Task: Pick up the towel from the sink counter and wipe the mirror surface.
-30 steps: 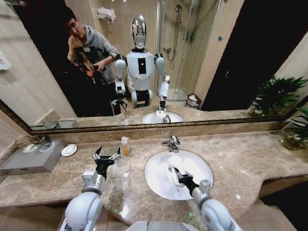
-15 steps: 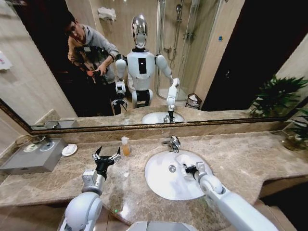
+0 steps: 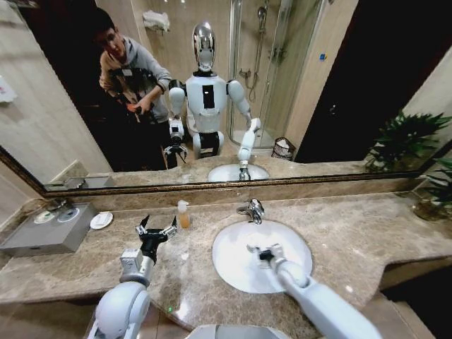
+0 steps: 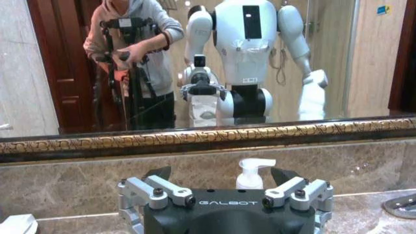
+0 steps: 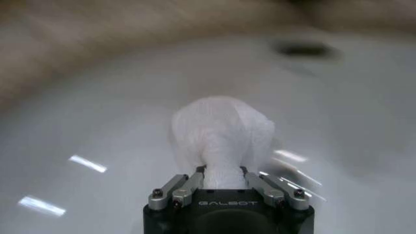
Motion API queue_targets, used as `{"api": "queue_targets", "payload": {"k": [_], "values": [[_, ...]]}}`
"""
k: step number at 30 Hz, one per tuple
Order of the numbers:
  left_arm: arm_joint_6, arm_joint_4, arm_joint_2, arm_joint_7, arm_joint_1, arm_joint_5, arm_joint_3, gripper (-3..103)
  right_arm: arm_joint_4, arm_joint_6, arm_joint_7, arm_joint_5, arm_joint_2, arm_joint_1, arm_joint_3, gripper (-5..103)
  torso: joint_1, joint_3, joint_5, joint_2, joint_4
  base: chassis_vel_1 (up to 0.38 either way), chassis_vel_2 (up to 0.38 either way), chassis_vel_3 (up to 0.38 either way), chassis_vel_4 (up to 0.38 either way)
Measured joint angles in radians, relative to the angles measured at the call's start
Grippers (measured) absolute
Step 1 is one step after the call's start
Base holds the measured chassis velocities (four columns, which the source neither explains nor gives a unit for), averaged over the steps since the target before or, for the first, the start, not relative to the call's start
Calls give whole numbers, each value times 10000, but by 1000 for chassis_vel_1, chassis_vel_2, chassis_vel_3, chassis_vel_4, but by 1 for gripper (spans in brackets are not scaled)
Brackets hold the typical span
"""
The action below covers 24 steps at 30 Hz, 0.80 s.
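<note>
The right gripper point(image 5: 221, 183) is closed on the towel point(image 5: 221, 134), its 2 fingers pinching the base of the cloth so the white bunch stands out ahead of them, along the gripper's own axis. In the head view this gripper point(image 3: 265, 253) hangs over the white basin of the sink counter point(image 3: 367, 233), the towel point(image 3: 256, 248) at its tip, near the chrome tap point(image 3: 253, 210). The mirror point(image 3: 318, 85) rises beyond the tap, farther from the robot, so I judge the towel must travel forward and up to meet the glass. The left gripper point(image 3: 156, 229) waits with fingers spread over the counter, near a soap bottle point(image 3: 183, 214), holding nothing.
</note>
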Motion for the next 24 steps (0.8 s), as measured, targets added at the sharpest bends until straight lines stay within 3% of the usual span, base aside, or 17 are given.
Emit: {"api": "queue_targets", "payload": {"k": [2, 5, 9, 13, 14, 16, 21, 24], "values": [[0, 0, 0, -2, 0, 0, -2, 100, 379, -108, 327, 681, 538, 312, -362, 19, 0, 0, -7, 1, 1, 0, 0, 0, 0], [0, -1, 0, 0, 0, 0, 0, 100, 557, -205, 620, 1214, 794, 426, -567, 19, 0, 0, -11, 1, -8, 0, 0, 0, 0], [0, 0, 0, 0, 0, 1, 0, 100, 551, -204, 580, 1286, 516, 227, -594, 19, 0, -2, 8, 1, 7, 0, 0, 0, 0], [0, 0, 0, -1, 1, 1, -3, 100, 248, -152, 89, 976, -862, -562, 225, 19, -1, -2, 3, 1, 6, 0, 0, 0, 0], [0, 0, 0, -1, 1, 1, -3, 100, 248, -152, 89, 976, -862, -562, 225, 19, -1, -2, 3, 1, 6, 0, 0, 0, 0], [0, -1, 0, 0, -1, 0, 0, 100, 113, -76, -187, 738, -1914, -1067, 1029, 19, 1, -2, 8, 1, 1, 0, 0, 0, 0], [0, 0, 0, 0, -1, 0, 1, 100, 193, -2, -198, 572, -2962, -1470, 1981, 19, -4, -4, 7, 3, 5, 0, 0, 0, 0], [0, 0, 0, -1, 1, 0, 0, 100, 481, 75, -93, 237, -3508, -1417, 2350, 19, -2, 0, 4, 2, -8, 0, 0, 0, 0]]}}
